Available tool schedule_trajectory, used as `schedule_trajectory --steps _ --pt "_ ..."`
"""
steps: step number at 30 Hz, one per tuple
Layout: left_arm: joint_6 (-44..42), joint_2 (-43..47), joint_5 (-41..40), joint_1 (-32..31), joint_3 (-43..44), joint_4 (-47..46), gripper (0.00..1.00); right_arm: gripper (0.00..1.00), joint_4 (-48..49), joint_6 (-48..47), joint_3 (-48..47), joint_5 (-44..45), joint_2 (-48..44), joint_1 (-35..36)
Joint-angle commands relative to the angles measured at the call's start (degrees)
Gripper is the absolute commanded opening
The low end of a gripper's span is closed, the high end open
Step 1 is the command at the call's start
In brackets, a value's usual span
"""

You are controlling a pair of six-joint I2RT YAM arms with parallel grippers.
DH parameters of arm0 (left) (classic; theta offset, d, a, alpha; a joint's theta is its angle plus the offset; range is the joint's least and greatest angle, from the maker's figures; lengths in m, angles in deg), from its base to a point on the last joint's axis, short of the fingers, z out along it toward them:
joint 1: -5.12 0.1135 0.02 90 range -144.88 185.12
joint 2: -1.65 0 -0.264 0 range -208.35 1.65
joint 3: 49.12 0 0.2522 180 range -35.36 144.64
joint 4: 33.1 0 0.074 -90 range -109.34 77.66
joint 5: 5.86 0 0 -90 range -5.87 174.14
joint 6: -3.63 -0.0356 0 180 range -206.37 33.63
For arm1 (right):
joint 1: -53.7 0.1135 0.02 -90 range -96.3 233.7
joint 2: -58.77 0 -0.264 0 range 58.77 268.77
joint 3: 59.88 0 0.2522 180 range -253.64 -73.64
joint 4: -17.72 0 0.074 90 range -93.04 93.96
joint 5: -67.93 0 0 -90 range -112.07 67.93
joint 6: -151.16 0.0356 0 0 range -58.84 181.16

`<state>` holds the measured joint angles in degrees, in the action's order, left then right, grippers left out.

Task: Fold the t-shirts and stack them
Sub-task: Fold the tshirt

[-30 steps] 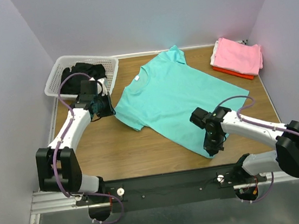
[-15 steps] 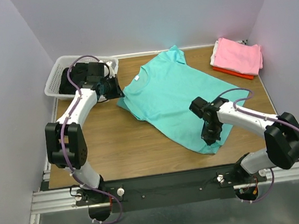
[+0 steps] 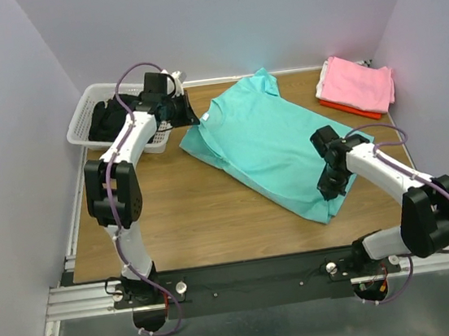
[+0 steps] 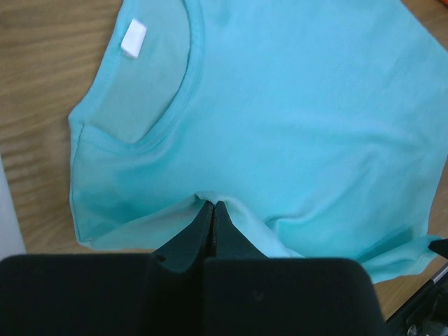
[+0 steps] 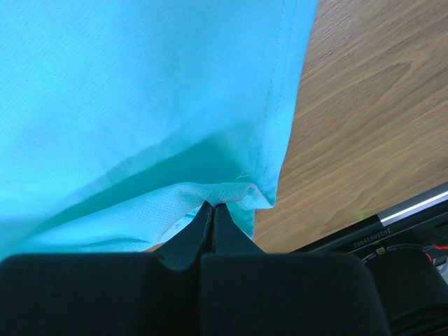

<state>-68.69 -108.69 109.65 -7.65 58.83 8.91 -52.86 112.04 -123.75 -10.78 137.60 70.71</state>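
Left fingers: closed, pinching a ridge of the turquoise t-shirt at its shoulder edge, just beside the collar.
Right fingers: closed on the same shirt's hem corner, with cloth curled over the tips.
Axis: the shirt lies diagonally on the surface, collar far-left and hem near-right. The two grips sit along one long side, one arm at each end.
Coming move (judged): the free body lies far-right of that gripped line, so the fold probably carries that way.
Stack: a pink t-shirt on a red-orange t-shirt, apart from the turquoise shirt on its far-right side.
Basket: left of the collar.
Hidden: the sleeve at the left grip; the basket's dark contents are unidentifiable; the red-orange shirt shows only an edge.
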Motion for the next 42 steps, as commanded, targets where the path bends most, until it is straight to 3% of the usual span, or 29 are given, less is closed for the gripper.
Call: schedule_trajectory --steps 1,10,15,30,42 --pt "0.96 -4.17 3.22 -1.37 7.20 -0.04 0.00 0.00 0.66 -2.00 -0.43 1.63 -1.13 -2.24" --pt "3.68 -15.06 5.42 -2.25 24.70 1.89 0.00 0.00 0.83 -5.43 -1.22 2.07 -1.92 -9.01" --pt "4.48 -19.55 7.35 -3.04 30.25 1.98 0.00 0.00 2.50 -7.80 -2.53 1.90 -0.96 -13.40" --pt "8.17 -25.71 10.34 -3.22 34.39 -5.91 0.00 0.00 7.77 -14.13 -7.90 1.89 8.01 -20.18" --pt "8.43 -31.59 15.08 -3.66 36.06 -12.43 0.00 0.00 9.27 -14.75 -8.43 1.54 10.64 -20.97"
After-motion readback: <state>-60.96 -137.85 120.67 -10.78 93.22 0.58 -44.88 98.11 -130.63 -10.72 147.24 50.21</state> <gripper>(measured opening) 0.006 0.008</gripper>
